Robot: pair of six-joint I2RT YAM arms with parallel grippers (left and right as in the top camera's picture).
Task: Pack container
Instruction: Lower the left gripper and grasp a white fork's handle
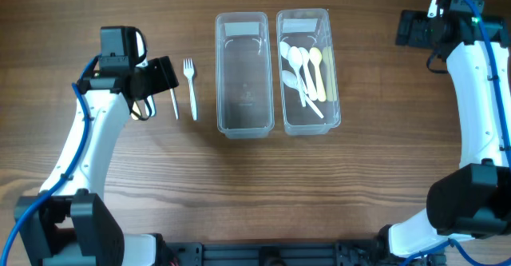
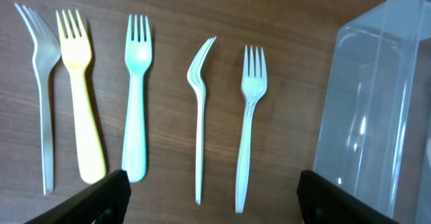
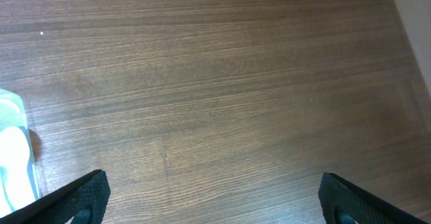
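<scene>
Five plastic forks lie in a row on the wooden table [image 1: 239, 186], tines pointing to the far side, to the left of two clear containers that stand side by side at mid-table. The left gripper [image 2: 215, 204] hangs over the forks with its jaws spread wide and nothing between them.

In the left wrist view the row reads, from the left: a clear fork [image 2: 42, 83], a yellow fork [image 2: 81, 96], a pale blue fork [image 2: 136, 96], a clear fork turned on its side [image 2: 200, 109] and a white fork [image 2: 249, 123]. Only the first two touch. From overhead the gripper hides most of the row; only the white fork and parts of the yellow one, the blue one and the one lying on its side show.

The empty container [image 1: 243, 90] is the left of the pair, just right of the white fork; its clear wall fills the right edge of the left wrist view. The container of spoons [image 1: 307, 121] sits against its right side, with white spoons and one yellowish spoon [image 1: 303, 70] heaped inside.

The right gripper [image 3: 215, 197] is at the far right of the table, well apart from both containers, jaws wide apart over bare wood and gripping nothing.
</scene>
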